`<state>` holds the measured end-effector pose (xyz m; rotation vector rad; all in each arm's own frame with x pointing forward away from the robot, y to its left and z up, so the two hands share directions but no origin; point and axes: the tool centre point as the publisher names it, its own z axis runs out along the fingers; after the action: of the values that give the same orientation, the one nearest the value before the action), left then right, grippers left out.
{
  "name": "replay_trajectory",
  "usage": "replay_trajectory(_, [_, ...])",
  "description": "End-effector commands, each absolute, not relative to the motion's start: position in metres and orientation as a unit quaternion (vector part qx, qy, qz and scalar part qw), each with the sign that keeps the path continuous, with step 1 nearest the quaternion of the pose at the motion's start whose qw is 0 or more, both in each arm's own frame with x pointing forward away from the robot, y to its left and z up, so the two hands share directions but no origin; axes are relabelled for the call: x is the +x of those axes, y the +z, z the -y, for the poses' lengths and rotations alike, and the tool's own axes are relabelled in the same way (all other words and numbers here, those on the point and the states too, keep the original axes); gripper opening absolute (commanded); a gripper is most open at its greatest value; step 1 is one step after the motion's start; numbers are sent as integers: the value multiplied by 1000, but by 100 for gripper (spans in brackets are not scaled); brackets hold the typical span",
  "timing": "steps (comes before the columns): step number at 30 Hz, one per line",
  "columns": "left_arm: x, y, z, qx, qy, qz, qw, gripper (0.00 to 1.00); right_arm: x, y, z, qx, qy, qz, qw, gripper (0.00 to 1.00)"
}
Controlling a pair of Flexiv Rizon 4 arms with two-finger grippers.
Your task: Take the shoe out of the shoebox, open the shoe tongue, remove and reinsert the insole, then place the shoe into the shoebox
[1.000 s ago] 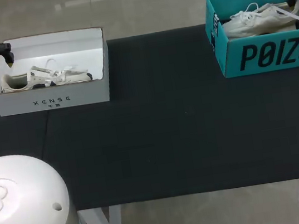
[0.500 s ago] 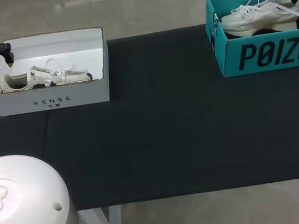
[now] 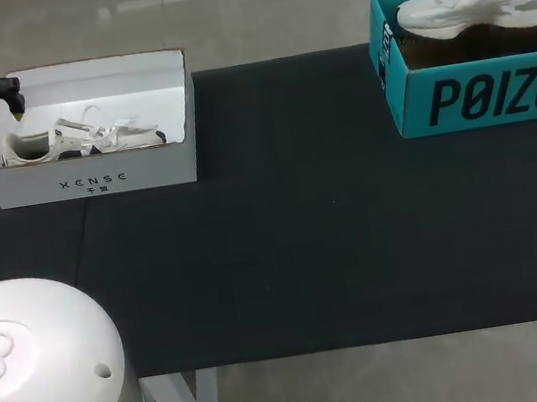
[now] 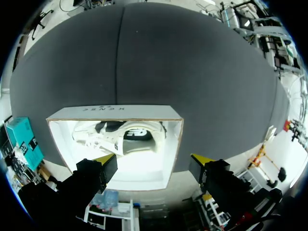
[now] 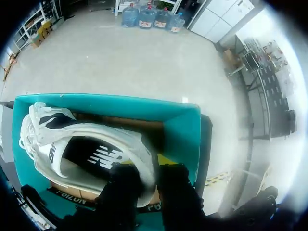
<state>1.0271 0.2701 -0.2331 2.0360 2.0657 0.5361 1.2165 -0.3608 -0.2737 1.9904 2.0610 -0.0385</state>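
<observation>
Where your right arm entered at the far right corner of the bench, the right gripper was clenched on the heel of the white shoe, with the heel's rim pinched between its 2 fingers. The shoe hung over the open teal shoebox, about level with the box's rim. Its toe pointed toward the box wall nearest the bench's middle, its laces were loose on top, and the brown inside of the box showed under its sole. From the right wrist you looked down into the shoe's dark opening, with the box's teal walls around it.

At the far left corner, the left gripper hovered over the white shoebox, released, its 2 yellow tips spread wide and touching nothing. The second shoe, white with dark patches, stood on its sole inside that box, close to the front wall. The 2 boxes stood well apart, with bare black bench between them.
</observation>
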Motion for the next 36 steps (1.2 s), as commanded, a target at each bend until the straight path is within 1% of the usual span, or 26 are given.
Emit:
replay_trajectory(1, [1027, -233, -270, 687, 181, -697, 96, 100, 1142, -216, 348, 677, 46, -708, 197, 0])
replay_trajectory(4, [1027, -233, -270, 687, 181, -697, 96, 100, 1124, -201, 348, 676, 65, -704, 210, 0])
replay_trajectory(11, [1027, -233, -270, 687, 181, -697, 96, 100, 1057, -152, 334, 648, 101, -705, 270, 0])
replay_trajectory(19, [1027, -233, -270, 687, 181, -697, 96, 100, 992, -122, 318, 627, 133, -701, 313, 0])
replay_trajectory(24, [1027, -233, -270, 687, 181, -697, 96, 100, 947, -121, 292, 597, 137, -715, 337, 0])
replay_trajectory(29, [1027, -233, -270, 687, 181, -697, 96, 100, 901, -134, 253, 568, 125, -731, 358, 0])
replay_trajectory(32, [1027, -233, -270, 687, 181, -697, 96, 100, 877, -144, 232, 559, 128, -740, 352, 0])
replay_trajectory(36, [1027, -233, -270, 687, 181, -697, 96, 100, 844, -153, 208, 561, 129, -734, 361, 0])
